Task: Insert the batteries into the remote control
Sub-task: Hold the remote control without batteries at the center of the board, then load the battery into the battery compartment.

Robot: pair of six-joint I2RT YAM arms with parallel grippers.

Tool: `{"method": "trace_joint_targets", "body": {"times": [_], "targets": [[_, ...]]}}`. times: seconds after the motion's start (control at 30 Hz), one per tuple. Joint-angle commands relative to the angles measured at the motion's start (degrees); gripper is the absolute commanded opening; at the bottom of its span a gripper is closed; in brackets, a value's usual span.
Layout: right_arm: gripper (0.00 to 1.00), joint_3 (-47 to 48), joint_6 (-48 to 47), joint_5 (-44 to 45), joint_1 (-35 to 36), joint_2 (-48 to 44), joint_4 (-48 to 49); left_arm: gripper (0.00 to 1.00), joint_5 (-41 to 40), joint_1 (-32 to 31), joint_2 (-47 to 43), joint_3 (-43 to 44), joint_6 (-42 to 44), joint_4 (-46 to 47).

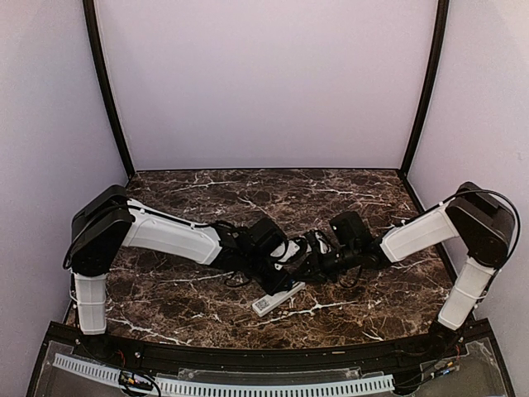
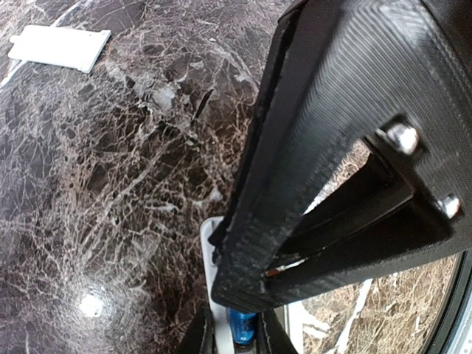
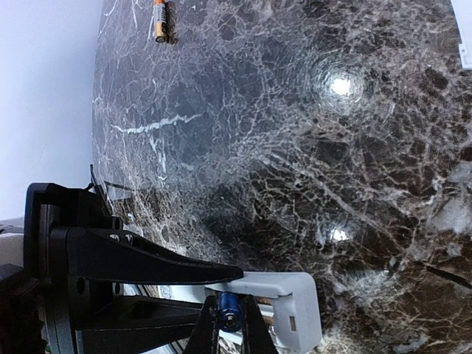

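Remote control (image 3: 296, 310): lower centre of R wrist view. Its end is pinned by L claw (image 2: 233, 341), whose fingers look pressed onto its sides, prob. so it can't skid on the slick marble while you push.
R claw (image 3: 230, 338): pinching the blue battery (image 3: 231, 316) tight, right at the remote's bay. One battery end faces your R cam, which suits sliding it in lengthwise.
Step, my read: blue cell going in, not seated yet. Fingers hide the bay, so can't confirm.
Claws: v. close together over the remote at centre of top view. Mind you don't knock L w/ R.
Spare battery (image 3: 164, 21): one, upper left of R wrist view, well apart from the work. Likely your next pick-up.
Cover plate (image 2: 59, 48): upper left of L wrist view, flat and out of the way. Goes on last.
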Motion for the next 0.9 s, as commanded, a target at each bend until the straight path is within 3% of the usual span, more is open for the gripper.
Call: {"method": "trace_joint_targets", "body": {"times": [0.0, 0.23, 0.6, 0.67, 0.87], "targets": [[0.06, -0.36, -2.26, 0.52, 0.44, -0.42, -8.34, 0.0, -2.48, -1.12, 1.43, -1.68, 3.76, -4.89], [0.17, 2.5, -5.99, 0.59, -1.47, -1.8, -12.85, 0.0, -3.05, -1.37, 1.42, -2.34, 4.31, -5.39], [0.25, 6.02, -10.31, 1.3, -3.16, -3.48, -18.67, 0.0, -2.48, -1.45, 1.44, -2.9, 4.52, -5.38], [0.25, 6.64, -10.87, 0.91, -3.19, -3.51, -19.16, 0.0, -2.4, -1.39, 1.51, -2.9, 4.66, -5.43], [0.13, 5.66, -9.76, -2.64, -3.19, -2.83, -15.2, 0.0, -2.1, -1.46, 1.65, -2.83, 4.45, -5.09]]}}
